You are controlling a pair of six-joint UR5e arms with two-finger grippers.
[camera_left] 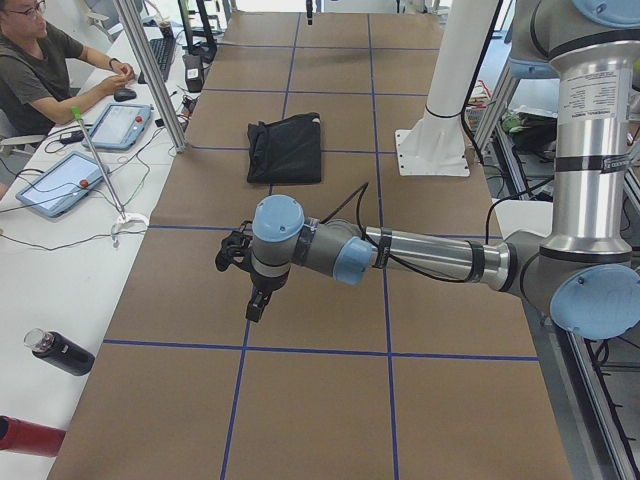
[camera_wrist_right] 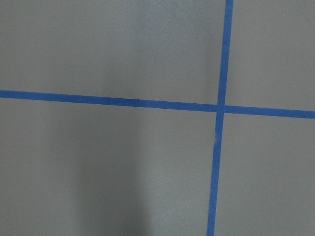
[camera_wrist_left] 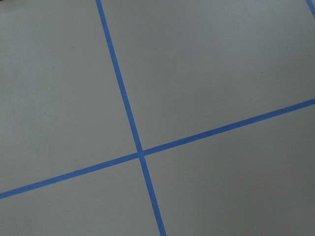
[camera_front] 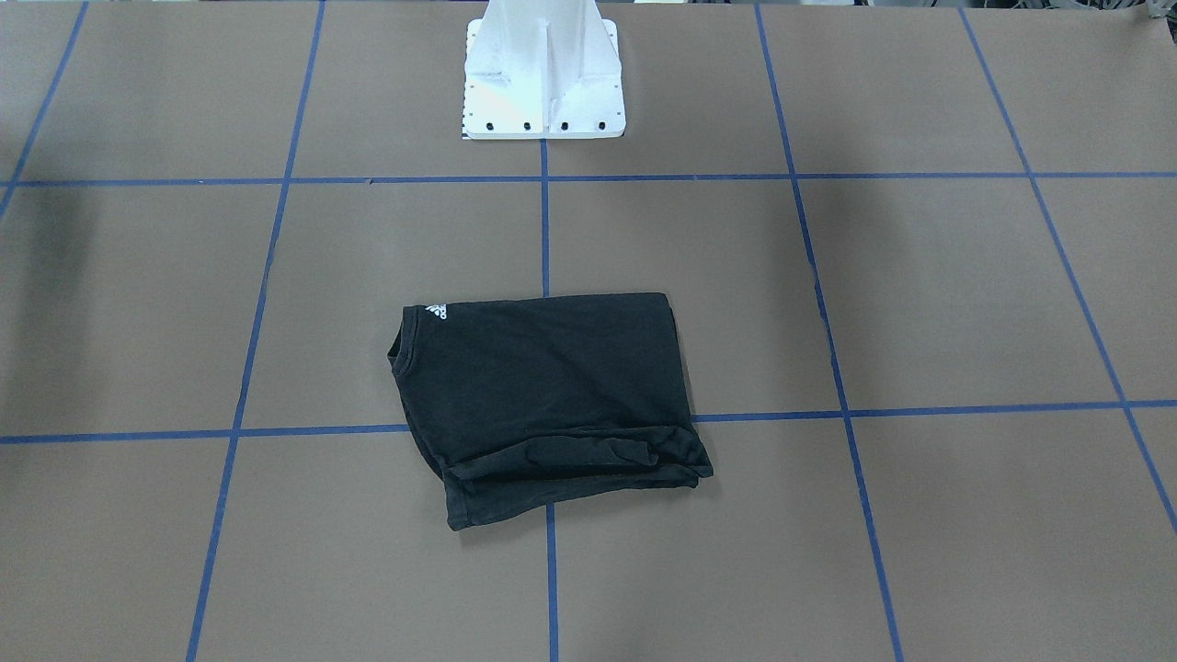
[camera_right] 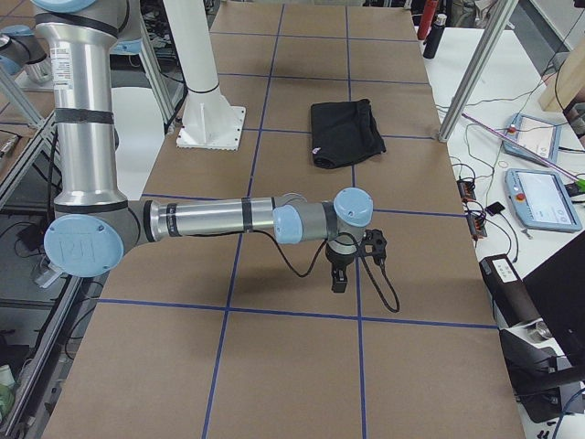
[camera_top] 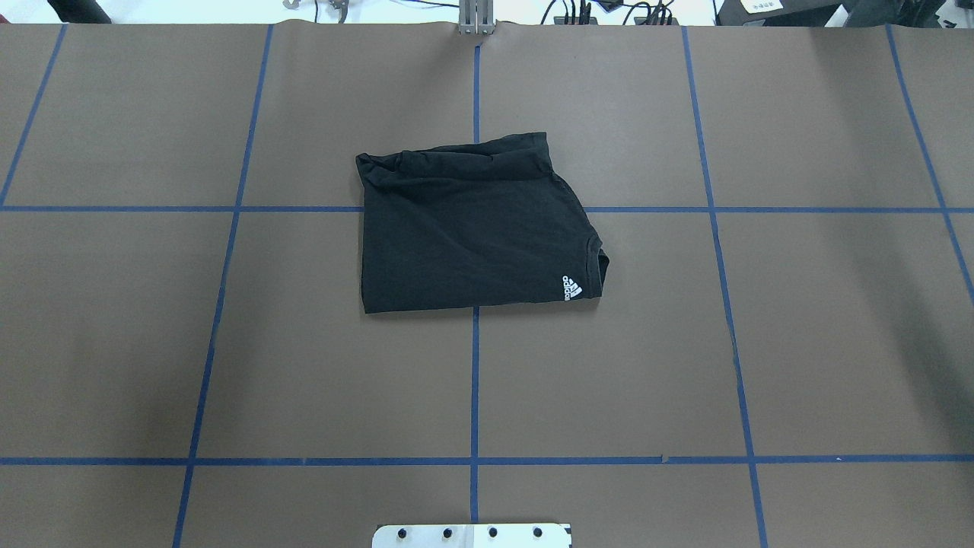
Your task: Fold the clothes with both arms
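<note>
The clothes are one black T-shirt point(camera_front: 547, 395) lying folded into a rough rectangle at the middle of the brown table, with a small white logo by its collar point(camera_top: 571, 288). It also shows in the side views point(camera_left: 286, 148) point(camera_right: 345, 131). Both arms are held far out toward the table's ends, well away from the shirt. The left gripper point(camera_left: 258, 303) hangs over bare table, and so does the right gripper point(camera_right: 339, 279). Nothing shows between their fingers, and I cannot tell whether either is open or shut. Both wrist views show only brown table and blue tape lines.
The white pedestal base point(camera_front: 544, 74) stands behind the shirt. Blue tape point(camera_top: 475, 380) marks a grid on the table. A person point(camera_left: 40, 70) sits at a side bench with tablets point(camera_left: 60, 185) and a dark bottle point(camera_left: 60, 352).
</note>
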